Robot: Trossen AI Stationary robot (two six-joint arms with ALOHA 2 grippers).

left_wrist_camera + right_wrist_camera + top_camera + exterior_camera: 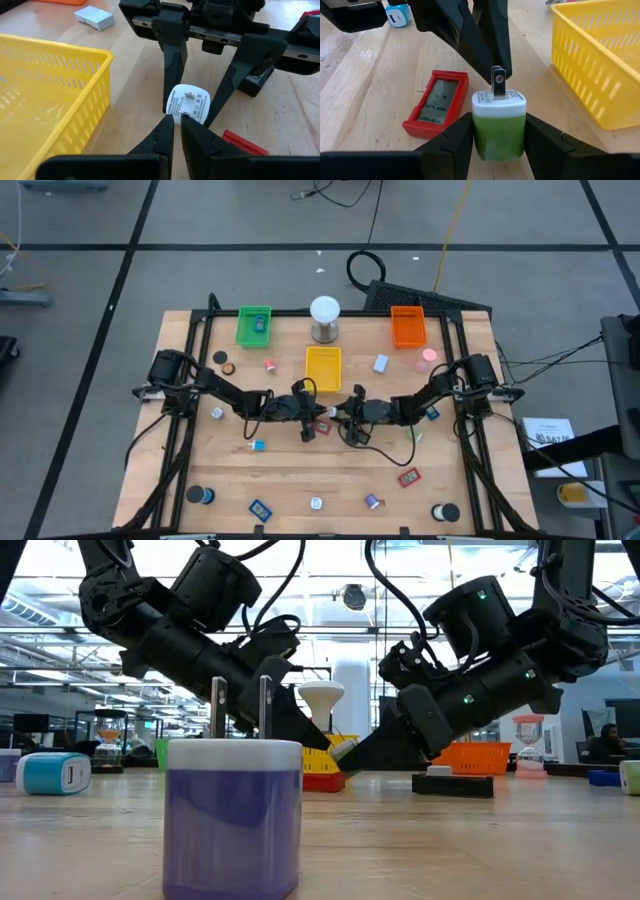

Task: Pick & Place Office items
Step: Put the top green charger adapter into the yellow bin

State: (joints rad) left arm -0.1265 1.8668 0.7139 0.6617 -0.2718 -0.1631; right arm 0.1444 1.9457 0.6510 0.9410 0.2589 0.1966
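Right gripper (498,145) has its fingers part open around a glossy green plug (498,127) with a white cap, just beside the yellow mesh basket (600,60) mid-table. The left gripper (177,132), fingers nearly together, pinches its metal prongs; the plug's underside is hidden.

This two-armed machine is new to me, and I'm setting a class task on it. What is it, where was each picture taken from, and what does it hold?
It is a robot with two arms at a wooden table. One picture looks down from above, one across the tabletop, two from the wrists. Small office items lie scattered around a yellow tray. Mid-table, the right gripper has its fingers part open around the body of a green charger plug; the left gripper pinches its prongs.
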